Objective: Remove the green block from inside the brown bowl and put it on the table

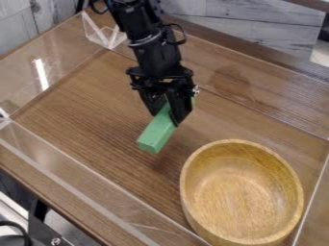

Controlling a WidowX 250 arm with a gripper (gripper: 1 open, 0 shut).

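The green block (157, 135) hangs tilted from my gripper (167, 113), whose black fingers are shut on its upper end. Its lower end reaches down to the table (90, 106); whether it touches the wood I cannot tell. The brown bowl (241, 192) stands at the lower right, to the right of the block and apart from it, with nothing inside. My black arm comes down from the top of the view.
Clear acrylic walls (52, 58) edge the tabletop on the left and along the front. A small clear acrylic piece (103, 36) stands at the back behind the arm. A grey wall lies beyond the far edge.
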